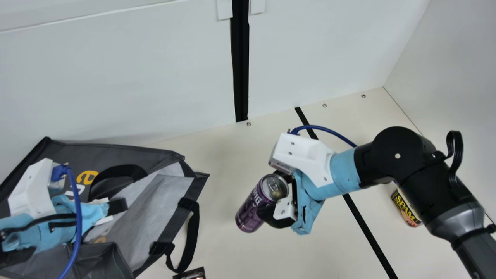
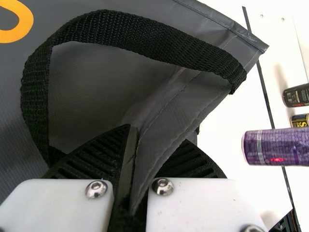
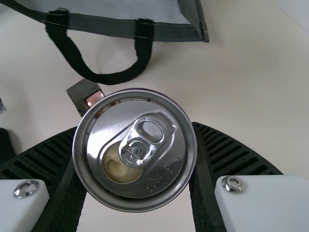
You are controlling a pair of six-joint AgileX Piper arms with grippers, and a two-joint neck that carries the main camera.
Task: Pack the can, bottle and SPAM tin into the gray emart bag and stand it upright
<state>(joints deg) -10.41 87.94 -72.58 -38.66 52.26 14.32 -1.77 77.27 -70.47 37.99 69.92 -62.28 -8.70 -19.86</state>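
purple can (silver on top), gray bag

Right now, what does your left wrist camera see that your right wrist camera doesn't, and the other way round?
The left wrist view adds an orange shape on the outside of the bag, part of the SPAM tin and part of a dark cylinder.

The right wrist view adds the opened metal top of the can, the bag's pale lining and a small dark item on the table.

Both include the gray bag, a black strap and the can itself, seen side-on in the left wrist view.
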